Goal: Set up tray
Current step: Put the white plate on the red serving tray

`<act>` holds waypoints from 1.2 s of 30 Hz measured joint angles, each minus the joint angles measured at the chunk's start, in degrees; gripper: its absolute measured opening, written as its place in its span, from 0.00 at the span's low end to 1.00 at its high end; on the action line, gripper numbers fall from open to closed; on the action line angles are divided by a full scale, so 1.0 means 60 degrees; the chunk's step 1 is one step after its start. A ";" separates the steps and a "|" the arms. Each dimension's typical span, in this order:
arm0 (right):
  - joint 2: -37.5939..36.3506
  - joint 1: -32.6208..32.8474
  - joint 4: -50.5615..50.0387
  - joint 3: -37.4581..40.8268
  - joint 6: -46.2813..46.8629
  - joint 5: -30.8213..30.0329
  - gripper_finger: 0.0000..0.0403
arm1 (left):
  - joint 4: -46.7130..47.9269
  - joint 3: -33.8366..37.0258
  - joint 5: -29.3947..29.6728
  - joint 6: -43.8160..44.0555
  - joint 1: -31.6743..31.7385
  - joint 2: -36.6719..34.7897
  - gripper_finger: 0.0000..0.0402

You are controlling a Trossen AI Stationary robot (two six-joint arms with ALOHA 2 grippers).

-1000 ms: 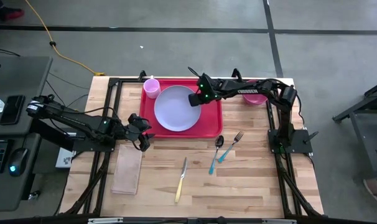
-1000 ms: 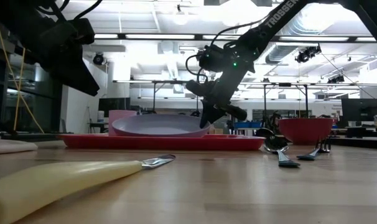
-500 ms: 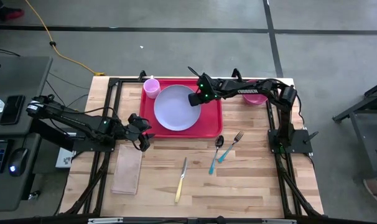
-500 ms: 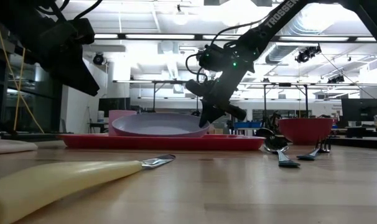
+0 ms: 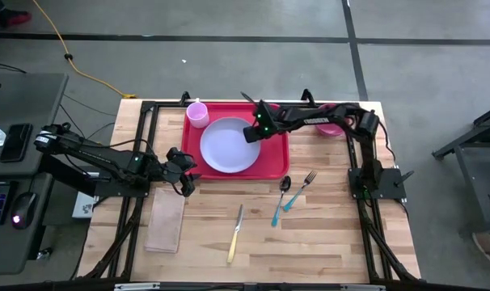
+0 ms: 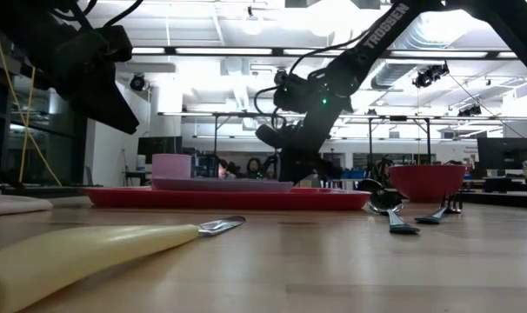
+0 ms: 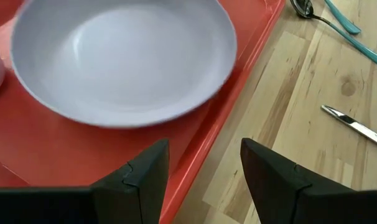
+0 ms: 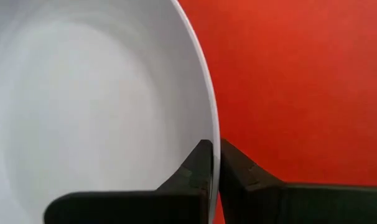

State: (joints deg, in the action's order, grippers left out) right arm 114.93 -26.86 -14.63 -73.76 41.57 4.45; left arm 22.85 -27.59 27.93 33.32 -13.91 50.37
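right hand [image 8: 211,163] pinches plate [image 5: 229,145] rim, plate flat on tray [image 5: 276,162].

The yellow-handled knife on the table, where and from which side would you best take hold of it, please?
Grip the knife across its thick yellow handle, coming straight down from above. It lies flat on the wooden table, clear of the napkin and the teal spoon, so a gripper probably has room on both sides; the thin blade offers less purchase.

Knife [image 5: 235,243], spoon [image 5: 281,200], fork [image 5: 300,189], perhaps a napkin [image 5: 166,220].
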 joint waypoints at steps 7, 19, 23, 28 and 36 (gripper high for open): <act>0.0034 -0.0004 0.0299 0.0000 -0.0012 -0.0170 0.00 | 0.0000 0.0003 -0.0016 0.0000 0.0000 -0.0003 0.57; 0.0034 -0.0086 0.0345 0.0000 -0.0106 -0.0300 0.00 | -0.0002 0.0003 -0.0013 0.0000 0.0002 -0.0003 0.57; 0.0034 -0.0086 0.0349 0.0000 -0.0173 -0.0330 0.00 | 0.0000 0.0003 -0.0013 0.0000 0.0000 -0.0003 0.57; 0.0037 -0.0086 0.0451 0.0000 -0.0190 -0.0383 0.00 | -0.0002 0.0003 -0.0010 0.0000 0.0000 -0.0002 0.57; 0.0034 -0.0090 0.0667 0.0000 -0.0267 -0.0430 0.00 | -0.0007 0.0003 -0.0009 0.0001 0.0001 0.0000 0.57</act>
State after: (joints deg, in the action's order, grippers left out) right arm 115.13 -27.40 -10.63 -73.76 39.96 1.88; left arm 22.81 -27.57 27.88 33.33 -13.91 50.37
